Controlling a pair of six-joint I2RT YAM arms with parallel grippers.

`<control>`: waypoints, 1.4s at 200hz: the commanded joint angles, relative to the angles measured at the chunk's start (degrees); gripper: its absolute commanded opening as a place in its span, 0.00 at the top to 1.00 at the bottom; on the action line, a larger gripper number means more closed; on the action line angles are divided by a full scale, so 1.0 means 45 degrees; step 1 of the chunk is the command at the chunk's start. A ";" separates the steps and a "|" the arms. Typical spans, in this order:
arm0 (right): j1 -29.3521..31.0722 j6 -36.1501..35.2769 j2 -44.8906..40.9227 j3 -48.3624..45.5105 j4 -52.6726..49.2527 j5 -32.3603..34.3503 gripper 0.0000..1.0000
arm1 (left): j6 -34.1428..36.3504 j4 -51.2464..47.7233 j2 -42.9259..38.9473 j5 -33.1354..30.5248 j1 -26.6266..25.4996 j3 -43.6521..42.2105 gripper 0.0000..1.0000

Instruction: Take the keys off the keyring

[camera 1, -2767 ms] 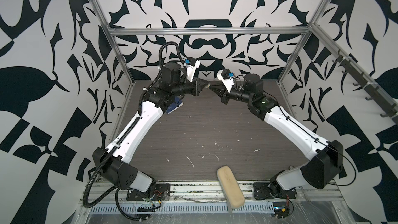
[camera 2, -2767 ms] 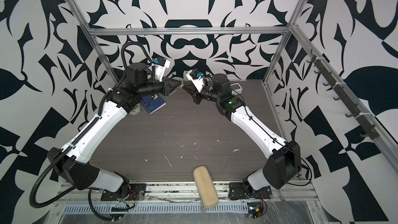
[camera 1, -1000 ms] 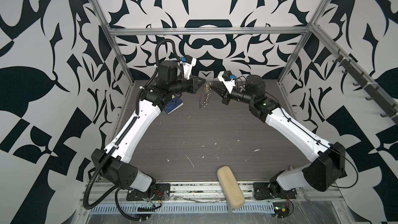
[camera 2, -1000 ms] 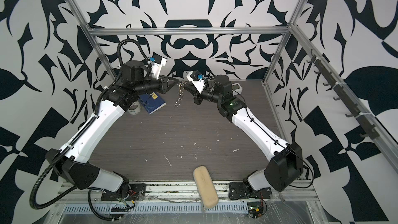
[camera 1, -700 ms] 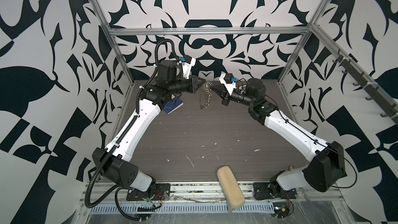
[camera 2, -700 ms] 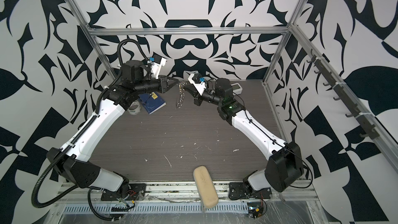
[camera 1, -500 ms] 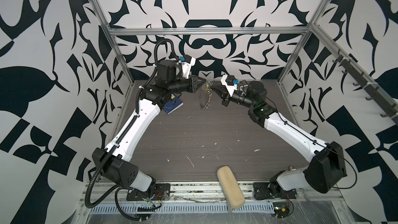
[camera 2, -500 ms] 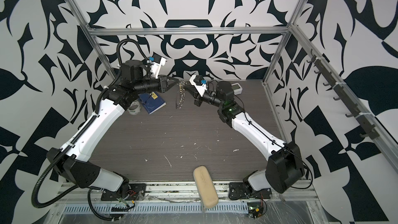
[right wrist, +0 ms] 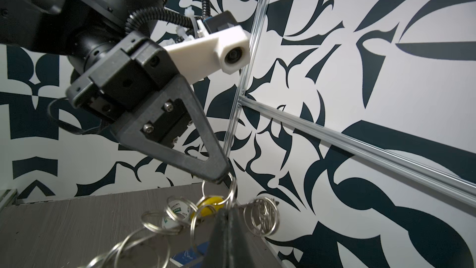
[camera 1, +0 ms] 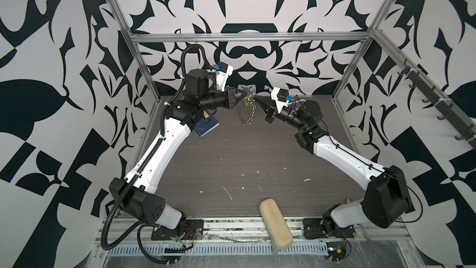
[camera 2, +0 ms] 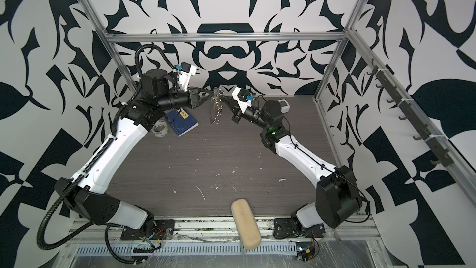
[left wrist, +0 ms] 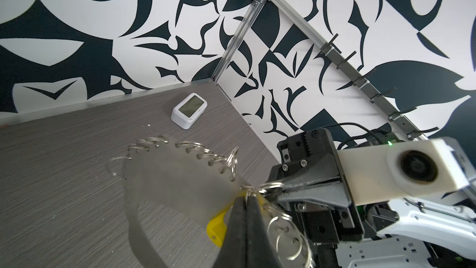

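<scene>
Keyring (left wrist: 185, 176) now dangles from both pinching fingers (left wrist: 239, 228).

Black-and-white patterned walls (camera 1: 244, 1) and aluminium frame rails (camera 1: 244, 37) enclose a dark woodgrain tabletop (camera 1: 231, 155).

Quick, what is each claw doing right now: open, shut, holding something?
Left claw: shut, pinching a ring of the keyring, which it holds up off the table.
Right claw: shut, pinching another ring of the same keyring.
</scene>
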 commanded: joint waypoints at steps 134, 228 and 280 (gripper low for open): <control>0.0087 0.1421 0.0327 0.0825 0.3542 -0.0257 1.00 | -0.0113 -0.0320 0.0246 -0.0664 -0.0170 0.0684 1.00; 0.0144 0.0574 -0.0582 -0.0518 0.0746 -0.0729 1.00 | 0.1298 -0.2094 0.0892 -0.1636 -0.0125 0.2657 1.00; 0.0145 0.0703 -0.0535 -0.0149 0.0317 -0.0580 0.83 | 0.1317 -0.2092 0.0826 -0.1456 -0.0277 0.2486 1.00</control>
